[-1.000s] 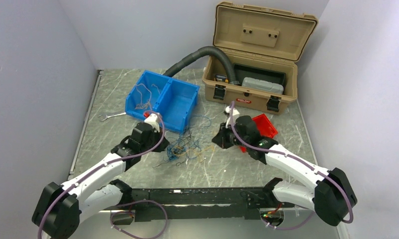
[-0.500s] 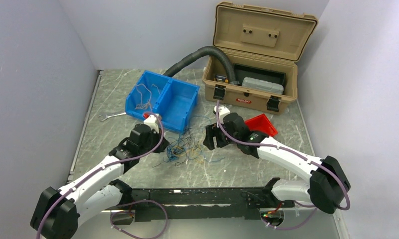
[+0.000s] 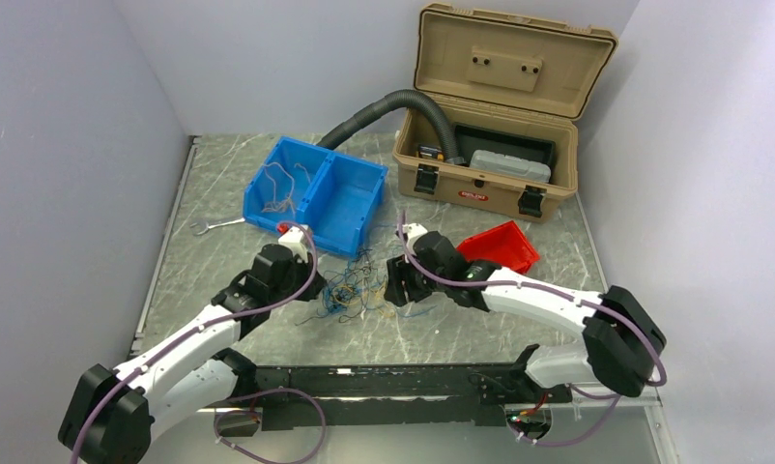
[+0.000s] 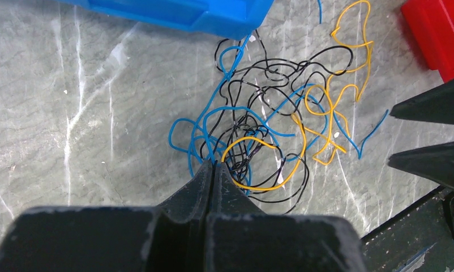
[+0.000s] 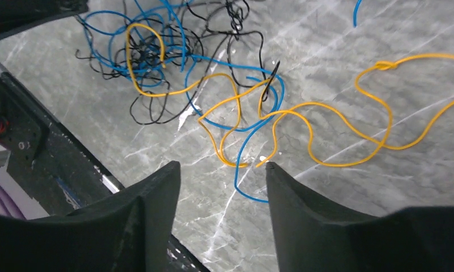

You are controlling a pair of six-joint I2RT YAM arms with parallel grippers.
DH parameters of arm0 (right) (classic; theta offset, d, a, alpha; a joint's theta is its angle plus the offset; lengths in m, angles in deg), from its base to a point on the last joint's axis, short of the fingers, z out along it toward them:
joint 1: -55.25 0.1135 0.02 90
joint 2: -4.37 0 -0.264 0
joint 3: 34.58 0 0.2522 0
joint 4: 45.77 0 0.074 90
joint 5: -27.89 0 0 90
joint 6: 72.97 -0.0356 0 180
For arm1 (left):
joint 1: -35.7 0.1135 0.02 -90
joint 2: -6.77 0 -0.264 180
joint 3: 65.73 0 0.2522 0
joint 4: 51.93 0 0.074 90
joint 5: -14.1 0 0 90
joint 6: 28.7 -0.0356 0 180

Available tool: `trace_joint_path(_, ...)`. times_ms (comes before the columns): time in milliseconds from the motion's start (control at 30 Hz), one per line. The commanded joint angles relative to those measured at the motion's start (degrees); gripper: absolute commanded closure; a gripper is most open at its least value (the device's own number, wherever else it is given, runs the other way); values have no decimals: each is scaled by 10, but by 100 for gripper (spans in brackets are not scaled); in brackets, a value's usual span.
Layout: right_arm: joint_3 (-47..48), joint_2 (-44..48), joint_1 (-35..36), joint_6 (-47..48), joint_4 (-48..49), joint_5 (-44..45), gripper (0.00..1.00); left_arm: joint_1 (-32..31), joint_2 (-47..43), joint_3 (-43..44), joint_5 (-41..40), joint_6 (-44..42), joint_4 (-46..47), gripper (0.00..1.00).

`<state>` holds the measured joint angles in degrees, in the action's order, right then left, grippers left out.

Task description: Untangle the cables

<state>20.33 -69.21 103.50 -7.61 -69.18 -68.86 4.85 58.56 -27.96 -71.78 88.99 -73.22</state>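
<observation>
Left gripper (image 4: 213, 165) is clamped shut on the near edge of the cables (image 4: 253, 137), with blue and yellow strands running into its tips. Right gripper (image 5: 221, 165) hangs with jaws apart and nothing between them, over loose yellow and blue loops at the right of the tangle. That heap lies on the marble table (image 3: 200, 174) between the 2 arms. Beyond it sit a red tray (image 3: 500, 246), a blue bin (image 3: 311, 188) with pale strands in its left compartment, and an open tan toolbox (image 3: 480, 184)
</observation>
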Motion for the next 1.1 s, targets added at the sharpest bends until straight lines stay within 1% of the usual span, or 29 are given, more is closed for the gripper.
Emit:
trace_joint_path(0, -17, -38, 3, -24, 47, -3, 45, 1, -6, -9, -6, 4, 24, 100)
trace_joint_path(167, -37, -80, 4, -40, 86, -12, 48, 1, -10, -19, 4, 32, 34, 100)
trace_joint_path(267, -44, -91, 4, -42, 93, -9, 56, 1, -19, -30, 2, 42, 44, 100)
trace_joint_path(333, -44, -89, 4, -42, 93, -12, 64, 0, -20, -23, -1, 39, 31, 100)
trace_joint_path(400, -48, -87, 4, -40, 93, -22, 68, 1, -20, -14, -6, 32, 16, 100)
trace_joint_path(433, -50, -87, 5, -37, 105, -25, 74, 1, -21, -12, -11, 30, 10, 100)
trace_joint_path(500, -48, -79, 5, -35, 90, -16, 97, 1, -28, -16, -31, 29, 5, 100)
trace_joint_path(533, -48, -68, 4, -36, 73, -2, 100, 1, -32, -17, -38, 33, 3, 100)
trace_joint_path(600, -46, -32, 2, -37, 47, 35, 100, 2, -40, -16, -48, 46, -10, 100)
trace_joint_path(667, -36, 8, -4, -32, 15, 62, 100, 3, -47, -17, -74, 62, -29, 100)
trace_joint_path(767, -4, 66, -32, -20, -56, 115, 100, 7, -67, -33, -116, 87, -51, 100)
trace_joint_path(867, 51, 127, -89, -4, -125, 140, 100, 23, -85, -35, -136, 106, -70, 100)
trace_joint_path(933, 86, 168, -116, 11, -139, 153, 100, 30, -92, -29, -151, 108, -85, 100)
trace_joint_path(1000, 129, 183, -132, 27, -146, 172, 100, 31, -97, -30, -169, 110, -95, 100)
trace_joint_path(1067, 197, 176, -142, 39, -172, 204, 100, 34, -99, -29, -182, 122, -106, 100)
